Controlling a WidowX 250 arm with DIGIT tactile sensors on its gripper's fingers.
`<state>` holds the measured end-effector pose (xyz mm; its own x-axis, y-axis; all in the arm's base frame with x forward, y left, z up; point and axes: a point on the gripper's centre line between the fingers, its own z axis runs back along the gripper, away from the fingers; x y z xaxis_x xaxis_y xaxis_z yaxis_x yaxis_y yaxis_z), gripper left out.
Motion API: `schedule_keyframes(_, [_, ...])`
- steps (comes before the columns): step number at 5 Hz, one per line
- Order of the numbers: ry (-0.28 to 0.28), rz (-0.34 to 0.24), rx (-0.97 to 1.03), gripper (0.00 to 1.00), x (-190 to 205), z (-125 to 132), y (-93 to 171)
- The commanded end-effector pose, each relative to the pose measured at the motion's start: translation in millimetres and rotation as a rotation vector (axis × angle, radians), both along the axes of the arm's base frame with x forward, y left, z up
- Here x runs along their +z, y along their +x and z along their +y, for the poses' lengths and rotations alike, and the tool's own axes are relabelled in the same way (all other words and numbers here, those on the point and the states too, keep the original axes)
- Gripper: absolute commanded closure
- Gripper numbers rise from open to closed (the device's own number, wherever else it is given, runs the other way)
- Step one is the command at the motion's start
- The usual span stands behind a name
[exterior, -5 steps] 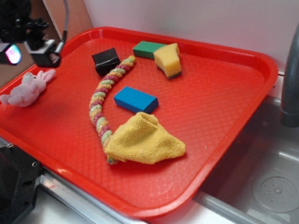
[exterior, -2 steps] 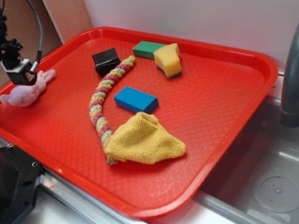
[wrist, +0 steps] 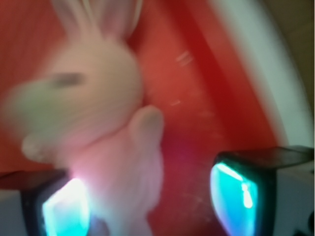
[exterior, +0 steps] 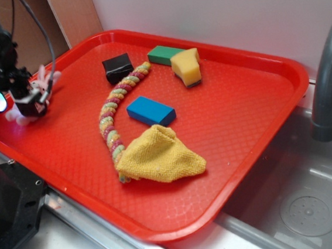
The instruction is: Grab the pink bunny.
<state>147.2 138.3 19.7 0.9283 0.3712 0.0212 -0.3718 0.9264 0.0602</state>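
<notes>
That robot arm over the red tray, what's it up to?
It is going for the pink bunny, a small plush toy lying near the left edge of the red tray. The gripper is down over the toy with its two fingers open, one on each side of the bunny's body; it has not closed on it yet. The rope, blue block, sponge and yellow cloth lie untouched.

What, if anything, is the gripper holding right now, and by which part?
Nothing yet. The open gripper straddles the pink bunny's lower body, its fingers not closed on it.
</notes>
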Motion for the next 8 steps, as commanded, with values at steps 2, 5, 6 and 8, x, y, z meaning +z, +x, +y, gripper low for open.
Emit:
schedule_keyframes(2, [-0.034, 0.026, -0.047, 1.0, -13, -22, 5])
schedule_keyframes(5, [-0.149, -0.111, -0.316, 1.0, 130, -105, 2])
schedule_keyframes(6, [-0.128, -0.102, -0.381, 1.0, 180, -138, 3])
schedule_keyframes(8, [-0.125, -0.091, -0.37, 1.0, 191, -145, -1])
